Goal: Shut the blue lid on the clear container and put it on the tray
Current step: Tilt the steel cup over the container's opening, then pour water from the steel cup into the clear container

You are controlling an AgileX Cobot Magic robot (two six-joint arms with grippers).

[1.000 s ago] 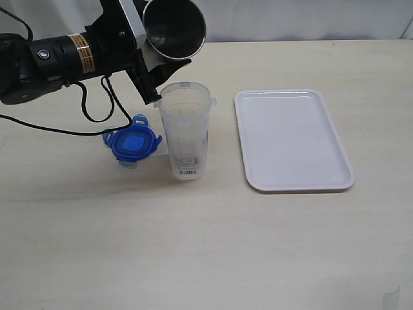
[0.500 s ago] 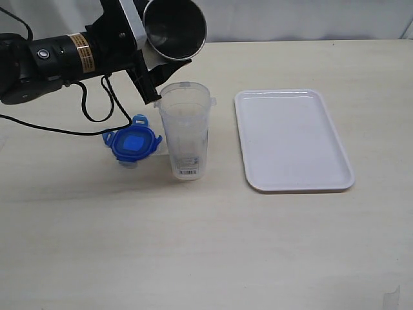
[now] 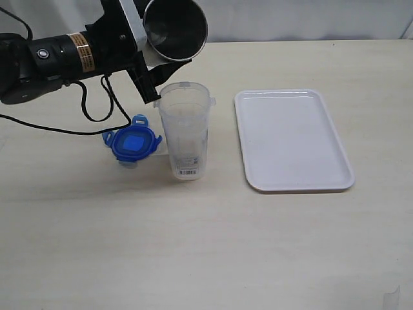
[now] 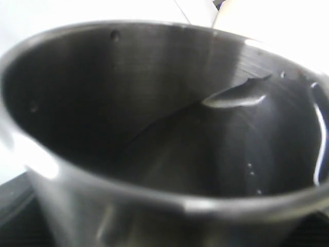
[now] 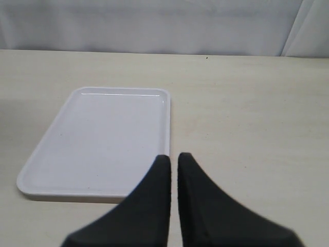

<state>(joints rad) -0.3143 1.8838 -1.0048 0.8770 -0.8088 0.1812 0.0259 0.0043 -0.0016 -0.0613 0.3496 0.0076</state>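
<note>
The clear container (image 3: 185, 132) stands upright and open-topped on the table, its barcode sticker near the base. The blue lid (image 3: 133, 143) sits tilted up on the table just to its left, flaps spread. Right of the container lies the white tray (image 3: 293, 139), bare, which also shows in the right wrist view as the tray (image 5: 97, 139). My left gripper (image 3: 158, 77) is shut on a grey metal cup (image 3: 174, 29), held tilted above and behind the container's rim. The cup's inside (image 4: 169, 118) fills the left wrist view and hides the fingers. My right gripper (image 5: 174, 157) is shut on nothing, with the tray ahead and to its left.
A black cable (image 3: 97, 116) hangs from the left arm down to the table behind the lid. The table's far edge meets a pale wall (image 3: 290, 19). The right arm is outside the exterior view.
</note>
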